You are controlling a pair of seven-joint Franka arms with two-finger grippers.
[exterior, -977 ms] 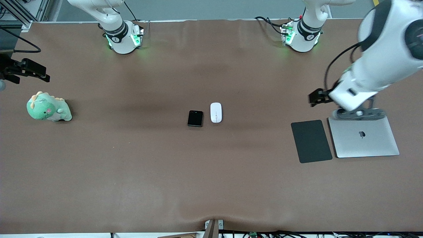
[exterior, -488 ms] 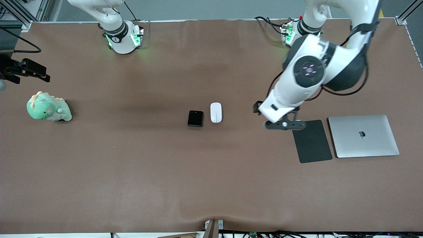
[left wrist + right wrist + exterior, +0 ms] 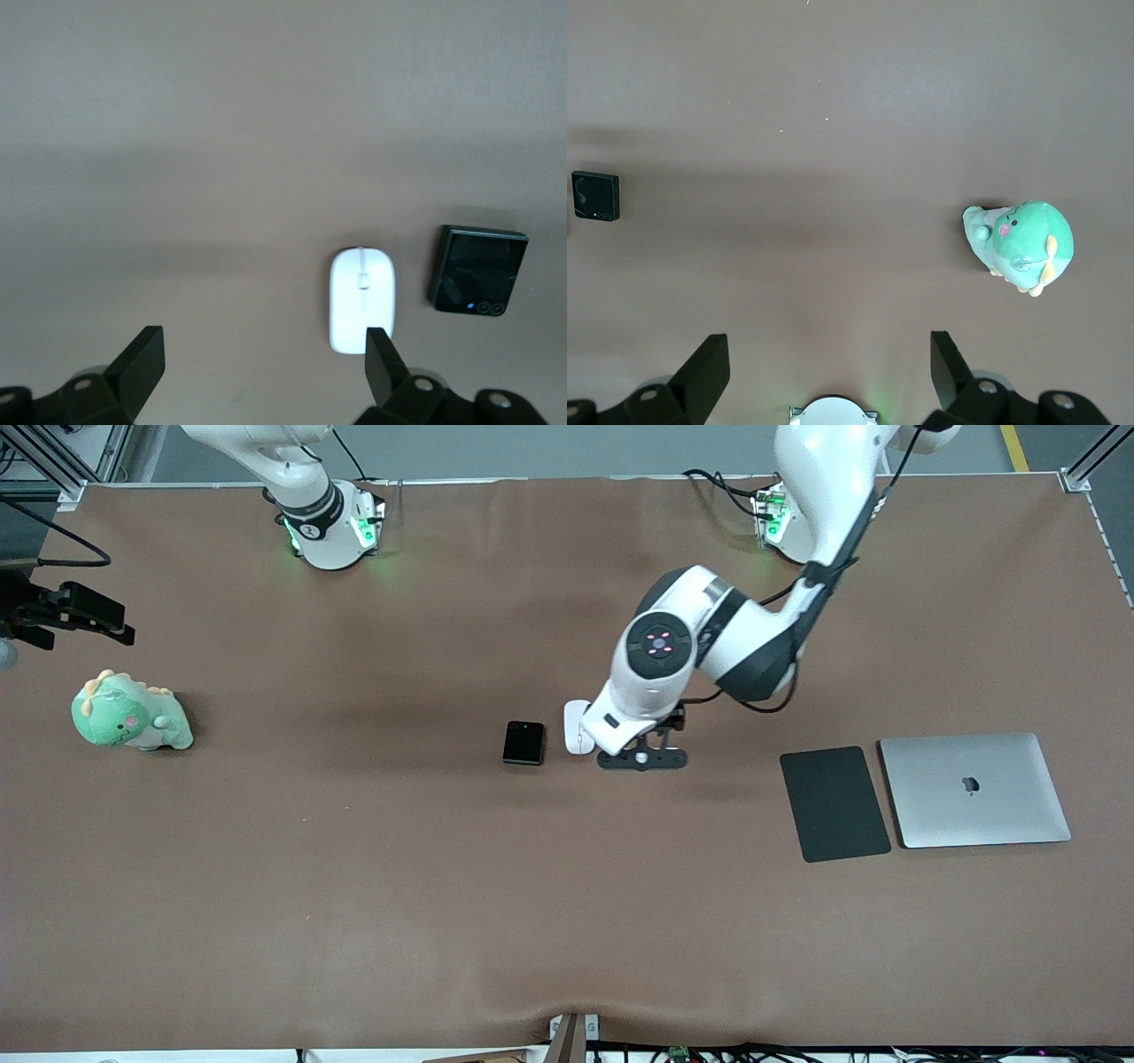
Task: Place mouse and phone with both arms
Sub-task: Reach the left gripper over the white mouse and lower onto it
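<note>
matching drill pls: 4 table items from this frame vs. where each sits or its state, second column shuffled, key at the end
1. mouse
2. phone
3. plush dinosaur
4. laptop

A. closed, beside the dark grey pad, at the left arm's end of the table
B. at the right arm's end of the table
C. partly hidden under the left arm in the front view, near its open left pincer
D. black, mid-table, beside the white oval item

Pairs: 1-C, 2-D, 3-B, 4-A
</note>
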